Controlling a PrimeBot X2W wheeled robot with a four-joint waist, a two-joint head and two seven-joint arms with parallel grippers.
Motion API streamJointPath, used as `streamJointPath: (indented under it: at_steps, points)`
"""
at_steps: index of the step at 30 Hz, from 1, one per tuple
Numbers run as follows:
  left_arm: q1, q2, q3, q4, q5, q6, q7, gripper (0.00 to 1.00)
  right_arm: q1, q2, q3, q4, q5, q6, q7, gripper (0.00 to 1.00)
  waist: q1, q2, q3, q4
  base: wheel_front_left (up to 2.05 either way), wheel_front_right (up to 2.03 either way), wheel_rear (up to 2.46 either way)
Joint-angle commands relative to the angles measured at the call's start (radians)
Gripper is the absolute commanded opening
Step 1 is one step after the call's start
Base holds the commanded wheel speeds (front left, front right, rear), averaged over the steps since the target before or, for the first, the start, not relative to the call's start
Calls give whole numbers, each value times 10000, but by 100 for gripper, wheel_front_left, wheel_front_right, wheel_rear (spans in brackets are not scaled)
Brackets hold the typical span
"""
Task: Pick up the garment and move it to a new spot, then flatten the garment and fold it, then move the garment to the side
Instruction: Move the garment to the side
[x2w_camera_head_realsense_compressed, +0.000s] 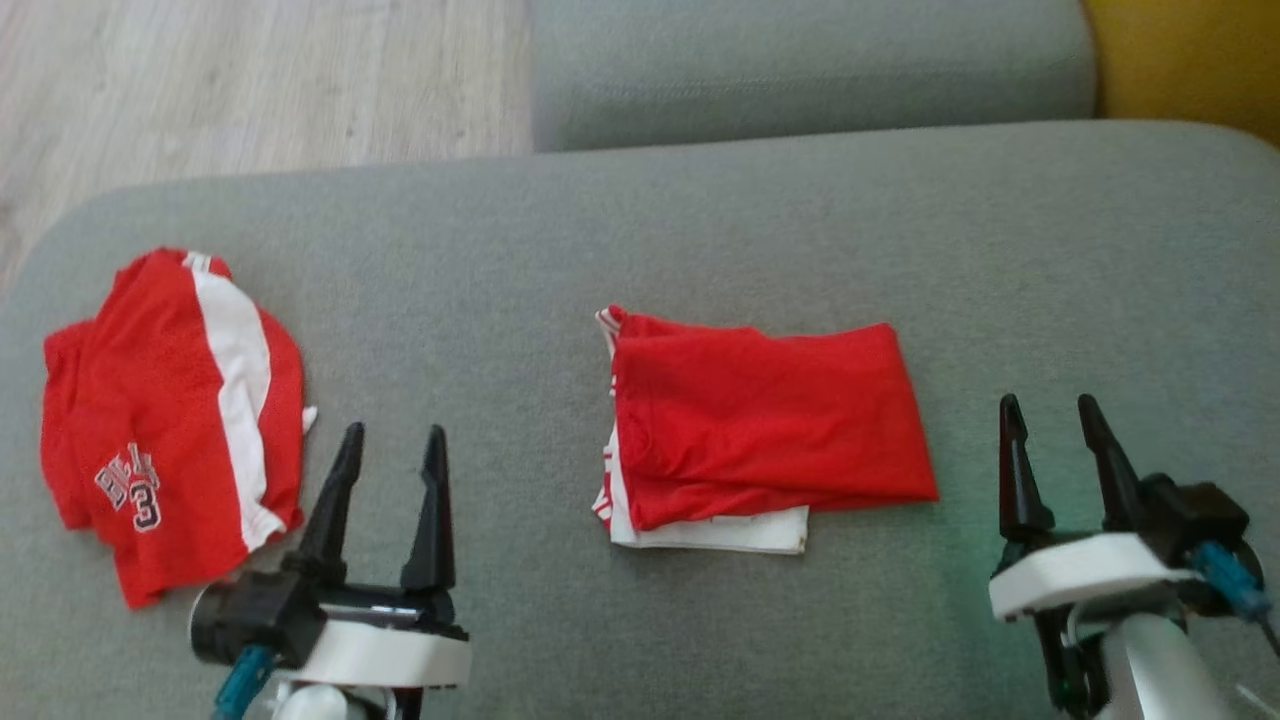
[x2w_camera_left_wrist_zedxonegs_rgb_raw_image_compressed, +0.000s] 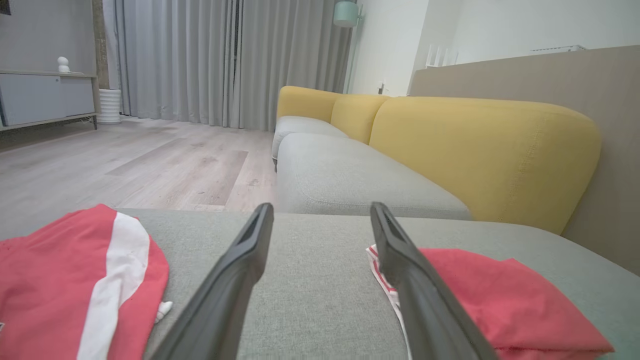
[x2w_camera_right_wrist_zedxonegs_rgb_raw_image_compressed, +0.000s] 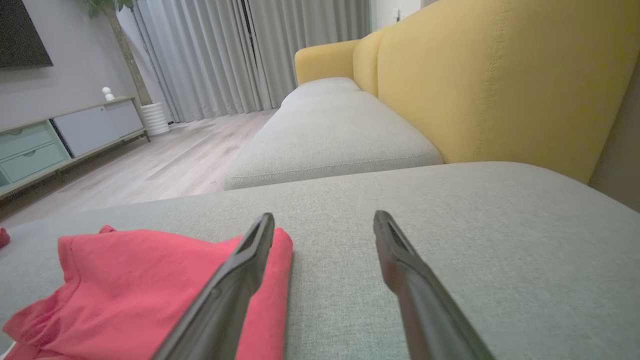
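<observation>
Head view: the folded garment (x2w_camera_head_realsense_compressed: 765, 420), red with a white layer showing at its left and lower edges, lies as a flat rectangle midway across the grey seat cushion (x2w_camera_head_realsense_compressed: 700, 220). A second garment (x2w_camera_head_realsense_compressed: 160, 420), red with a white stripe and the numeral 3, lies loosely rumpled near the cushion's left end, well apart from the first. The left gripper (x2w_camera_head_realsense_compressed: 393, 432) has its fingers spread and holds nothing; it sits between the two garments, nearer the second. The right gripper (x2w_camera_head_realsense_compressed: 1047, 402) is likewise spread and empty, just off the folded garment's right edge. Judged status: relocation, flattening and folding look complete, while the move to the side is outstanding, with no grasp made yet. Left wrist view: the left gripper (x2w_camera_left_wrist_zedxonegs_rgb_raw_image_compressed: 320, 207) points along bare cushion, second garment to its left and folded garment (x2w_camera_left_wrist_zedxonegs_rgb_raw_image_compressed: 500, 295) to its right. Beyond are a wood floor (x2w_camera_left_wrist_zedxonegs_rgb_raw_image_compressed: 150, 160), grey curtains (x2w_camera_left_wrist_zedxonegs_rgb_raw_image_compressed: 225, 60), a low cabinet (x2w_camera_left_wrist_zedxonegs_rgb_raw_image_compressed: 45, 95) and a yellow backrest (x2w_camera_left_wrist_zedxonegs_rgb_raw_image_compressed: 480, 150). Right wrist view: the right gripper (x2w_camera_right_wrist_zedxonegs_rgb_raw_image_compressed: 322, 216) has one finger over the folded garment's (x2w_camera_right_wrist_zedxonegs_rgb_raw_image_compressed: 140, 280) edge, with open cushion to the right. Obstruction: the second garment takes up the left end, so the right side looks freer.
</observation>
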Motion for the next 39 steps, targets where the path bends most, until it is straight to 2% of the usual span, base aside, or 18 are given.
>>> streamJointPath:
  at_steps: [1,6,16,28,29,30,35,39]
  points:
    - [-520,-6,255,-296,96,-30,-95,100,-787,-30,219,-127,-111,67,60,100,0,0,238,198,0,0,0]
    - [-660,-6,181,-220,162,-102,-95,100,-1280,-30,221,725,89,67,349,100,0,0,531,484,0,0,0]
    - [-923,-6,62,-76,205,-209,-95,100,-2318,-30,470,3660,463,67,731,100,0,0,872,1032,0,0,0]
    - [-1089,-7,83,-96,281,-262,-95,100,-3496,-30,1625,5626,1109,67,194,100,0,0,1215,951,0,0,0]
    - [-1115,-7,84,-91,291,-266,-95,100,-3574,-30,1701,5749,1148,67,168,73,0,0,1225,923,0,0,0]
    - [-1147,-7,84,-86,302,-271,-95,100,-3654,-30,1768,5870,1174,67,139,0,0,0,1230,894,0,0,0]
    - [-1198,-7,136,-98,302,-272,-95,100,-4055,-30,1758,6201,703,67,-38,0,0,0,1088,662,0,0,0]
    - [-1149,-7,81,-170,231,-232,-95,100,-4301,-30,1210,6020,-738,67,-97,0,0,0,872,373,0,0,0]
